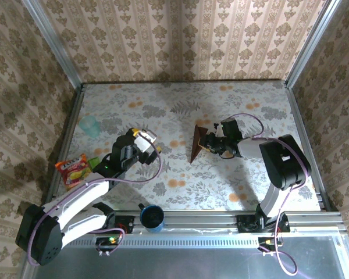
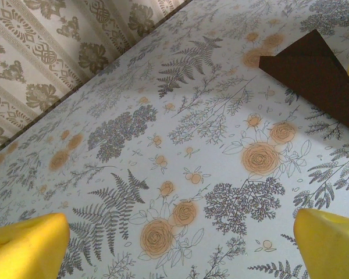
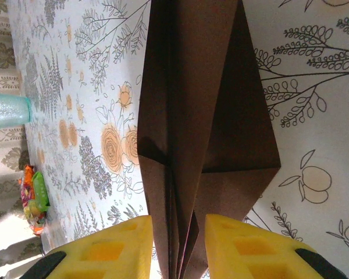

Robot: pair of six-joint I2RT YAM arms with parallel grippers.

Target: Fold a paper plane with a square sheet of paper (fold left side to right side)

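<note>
Right gripper [image 3: 178, 247] is part open around the plane [image 3: 192, 104], which stretches away toward twelve o'clock, mid-desk. The paper looks light, floppy and easily creased; its layered centre ridge seems the safest hold. Left gripper [image 2: 180, 244] gapes empty, plane at two o'clock. Flowered desk [image 1: 180, 110], papered walls [image 1: 163, 35].

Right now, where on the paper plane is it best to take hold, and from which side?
Grip the paper plane by the stacked folds of its centre ridge, from the right, where the right claw is. There the layers form a thin fin; the spread flaps give no edge to pinch.
</note>
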